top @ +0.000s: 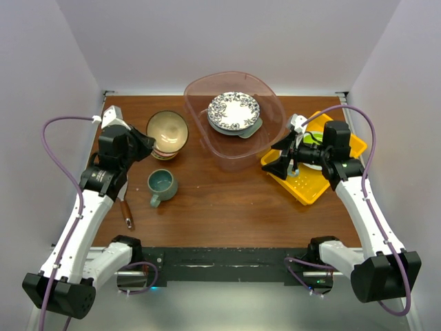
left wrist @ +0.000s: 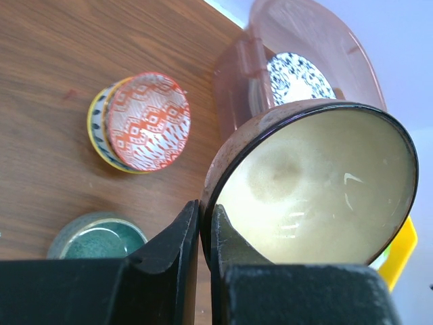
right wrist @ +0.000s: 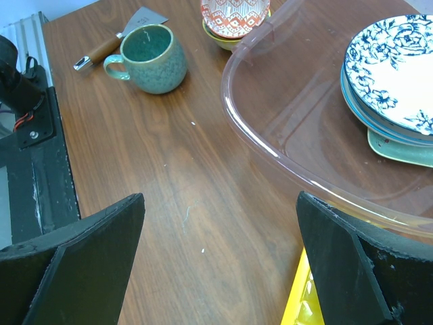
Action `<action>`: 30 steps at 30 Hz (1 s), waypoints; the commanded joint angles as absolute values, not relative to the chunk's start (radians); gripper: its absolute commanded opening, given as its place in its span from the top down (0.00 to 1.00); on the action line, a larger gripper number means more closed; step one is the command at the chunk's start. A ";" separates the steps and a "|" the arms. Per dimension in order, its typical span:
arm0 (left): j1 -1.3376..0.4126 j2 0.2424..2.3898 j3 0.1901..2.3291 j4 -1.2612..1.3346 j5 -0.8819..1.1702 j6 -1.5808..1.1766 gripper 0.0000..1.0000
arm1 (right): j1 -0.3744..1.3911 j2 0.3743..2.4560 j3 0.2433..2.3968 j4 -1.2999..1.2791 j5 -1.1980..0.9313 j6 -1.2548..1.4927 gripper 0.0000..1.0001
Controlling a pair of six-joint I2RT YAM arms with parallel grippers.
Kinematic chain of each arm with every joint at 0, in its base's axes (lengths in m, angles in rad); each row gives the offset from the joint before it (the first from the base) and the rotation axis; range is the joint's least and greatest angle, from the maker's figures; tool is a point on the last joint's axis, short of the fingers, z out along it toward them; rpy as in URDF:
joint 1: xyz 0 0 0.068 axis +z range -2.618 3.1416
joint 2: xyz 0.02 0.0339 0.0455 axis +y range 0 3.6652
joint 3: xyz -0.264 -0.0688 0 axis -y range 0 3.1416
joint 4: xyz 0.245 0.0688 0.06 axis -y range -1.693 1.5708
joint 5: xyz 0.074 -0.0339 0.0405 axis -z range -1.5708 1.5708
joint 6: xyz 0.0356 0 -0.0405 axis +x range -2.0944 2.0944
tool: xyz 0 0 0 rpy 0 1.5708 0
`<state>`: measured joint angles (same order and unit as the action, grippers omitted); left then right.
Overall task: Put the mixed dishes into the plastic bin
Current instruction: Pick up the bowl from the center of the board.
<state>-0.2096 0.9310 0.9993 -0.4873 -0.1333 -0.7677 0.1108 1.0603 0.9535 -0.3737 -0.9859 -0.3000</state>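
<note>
My left gripper (top: 147, 143) (left wrist: 205, 211) is shut on the rim of a tan bowl (top: 167, 130) (left wrist: 318, 183), one finger inside and one outside, holding it tilted above the table. Just under it a red patterned bowl (left wrist: 149, 120) (right wrist: 233, 13) sits nested in a yellow-rimmed one. The teal mug (top: 162, 185) (left wrist: 101, 238) (right wrist: 152, 57) stands upright nearer me. At the back middle, the plastic bin (top: 272, 103) (right wrist: 270, 149) holds a blue floral plate (top: 234, 110) (right wrist: 392, 68) stacked on a mint tray (top: 253, 130) (right wrist: 399, 150). My right gripper (top: 279, 164) (right wrist: 220, 257) hangs open and empty beside the bin's right side.
A yellow perforated tray (top: 313, 181) (right wrist: 304, 305) lies at the right, under my right arm. A spatula with a wooden handle (top: 126, 210) (right wrist: 111, 42) lies near the left front edge. White walls enclose the table on three sides.
</note>
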 commanded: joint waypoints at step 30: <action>-0.400 1.127 1.219 -0.239 0.040 -0.647 1.00 | 0.107 1.066 0.986 -0.370 -0.980 -0.327 0.02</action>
